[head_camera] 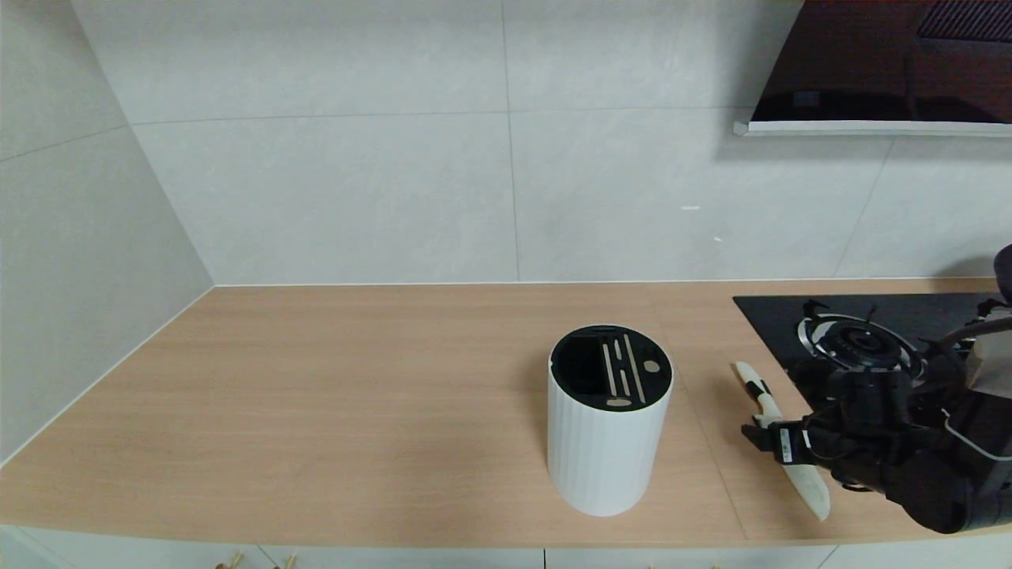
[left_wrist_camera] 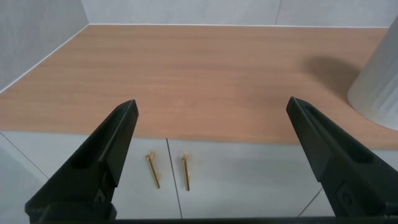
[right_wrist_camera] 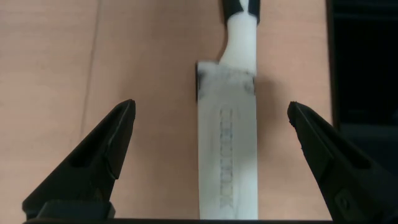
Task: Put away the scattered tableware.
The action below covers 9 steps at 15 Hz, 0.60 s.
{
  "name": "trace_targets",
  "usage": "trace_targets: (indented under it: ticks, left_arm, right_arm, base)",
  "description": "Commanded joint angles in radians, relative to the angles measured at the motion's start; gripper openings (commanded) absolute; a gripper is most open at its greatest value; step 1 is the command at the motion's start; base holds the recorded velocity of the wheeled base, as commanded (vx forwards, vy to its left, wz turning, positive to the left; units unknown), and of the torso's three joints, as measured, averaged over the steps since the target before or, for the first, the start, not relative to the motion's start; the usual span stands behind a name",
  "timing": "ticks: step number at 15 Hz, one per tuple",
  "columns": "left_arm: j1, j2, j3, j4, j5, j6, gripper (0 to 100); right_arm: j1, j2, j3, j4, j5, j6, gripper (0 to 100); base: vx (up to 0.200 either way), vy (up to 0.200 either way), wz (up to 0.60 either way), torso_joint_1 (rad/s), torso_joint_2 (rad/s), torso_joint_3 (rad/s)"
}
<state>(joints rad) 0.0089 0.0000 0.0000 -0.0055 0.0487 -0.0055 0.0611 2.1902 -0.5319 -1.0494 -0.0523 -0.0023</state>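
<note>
On the wooden countertop (head_camera: 356, 395), a white ribbed knife holder (head_camera: 605, 442) stands upright near the front edge, its black slotted top facing up. To its right, between the holder and the black gas hob (head_camera: 862, 332), a white ceramic knife (head_camera: 760, 399) lies flat, its black-and-white handle toward the tiled wall and its blade toward the counter's front. The right gripper (right_wrist_camera: 210, 109) hangs directly above the blade, fingers spread wide to either side and not touching it. The left gripper (left_wrist_camera: 211, 102), likewise spread wide and holding nothing, sits off the counter's front edge, above white cabinet doors with gold handles (left_wrist_camera: 152, 169).
</note>
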Motion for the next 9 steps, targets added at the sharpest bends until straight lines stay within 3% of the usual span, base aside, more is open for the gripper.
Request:
trace_targets:
  ticks: [1,9]
  left_arm:
    - [0.000,0.000,0.000,-0.001,0.000,-0.001,100]
    - [0.000,0.000,0.000,-0.001,0.000,-0.001,100]
  right_arm:
    - [-0.009,0.059,-0.040,-0.001,-0.001,0.002,100]
    - [-0.009,0.072,-0.063,-0.020,0.005,0.039,100]
  base:
    - [0.000,0.000,0.00,0.000,0.00,0.000]
    - [0.000,0.000,0.00,0.000,0.00,0.000]
